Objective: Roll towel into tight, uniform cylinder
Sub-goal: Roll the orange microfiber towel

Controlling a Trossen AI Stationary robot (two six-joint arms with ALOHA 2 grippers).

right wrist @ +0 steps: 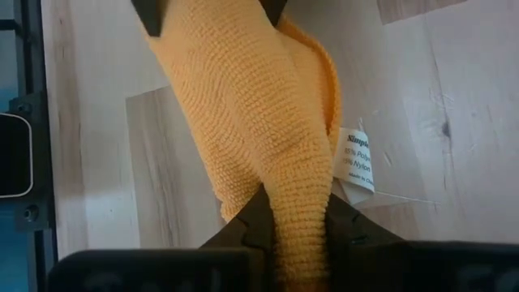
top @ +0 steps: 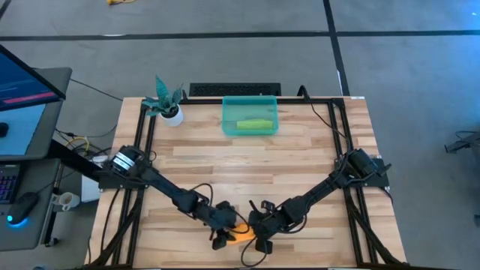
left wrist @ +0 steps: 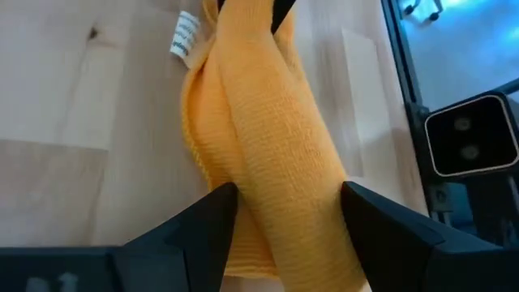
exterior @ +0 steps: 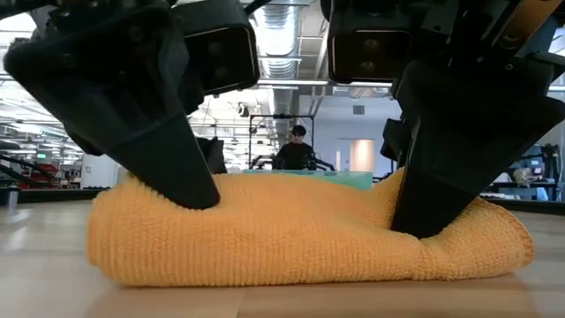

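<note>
An orange towel [top: 241, 234], loosely rolled into a thick band, lies on the wooden table near its front edge with its long side running left to right [exterior: 300, 238]. A white label [right wrist: 357, 158] sticks out from under it. My left gripper [left wrist: 285, 195] is open, astride the towel's left end. My right gripper [right wrist: 296, 223] is shut on the towel near its right end. Both arms reach in from the table's sides [top: 221, 225] [top: 260, 225]. My left gripper comes slanting down from the table's left. Its open fingers [left wrist: 212, 219] lie across the towel's left end [left wrist: 268, 162], one on each long side. In the low view one fingertip [exterior: 199, 196] meets the towel's upper surface. The towel lies on the table. My right gripper pinches a raised ridge of the towel [right wrist: 293, 191] between its two fingers, near the towel's right end [exterior: 441, 221]. The fingers point steeply down, slanting in from the table's right. The towel's underside rests on the table; the number of layers does not show.
At the table's far side stand a small potted plant [top: 166, 103] and a teal bin [top: 250, 126] holding a yellow-green thing. A black bar [top: 234, 90] lies along the far edge. A person [exterior: 298, 148] sits in the room beyond.
</note>
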